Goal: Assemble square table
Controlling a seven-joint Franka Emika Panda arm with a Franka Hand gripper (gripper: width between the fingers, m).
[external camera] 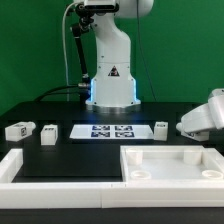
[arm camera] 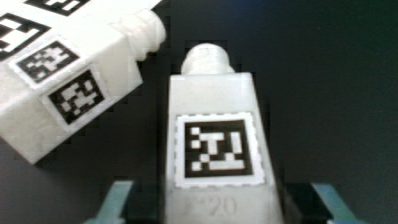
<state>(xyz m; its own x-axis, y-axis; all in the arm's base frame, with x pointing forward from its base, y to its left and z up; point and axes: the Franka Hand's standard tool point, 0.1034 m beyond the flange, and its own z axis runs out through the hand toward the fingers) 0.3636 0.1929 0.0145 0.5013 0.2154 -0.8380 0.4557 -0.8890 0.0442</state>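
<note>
Now, one tagged leg (arm camera: 217, 130) between the hand's (arm camera: 221, 206) fingers (arm camera: 125, 202).

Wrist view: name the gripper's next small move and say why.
Probably lift the short white plastic tagged leg if the jaws already hold it, otherwise squeeze them shut on it first: it lies centred between the fingers of the gripper, contact looks unclear, and a second tagged leg lies close beside.

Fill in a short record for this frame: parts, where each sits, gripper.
top: front, exterior view's right; no leg fitted
loose legs: two at exterior view's left, one past the marker board toward exterior view's right
fourth leg: between gripper fingers
grip: contact unclear
wall: front, exterior view's left
</note>
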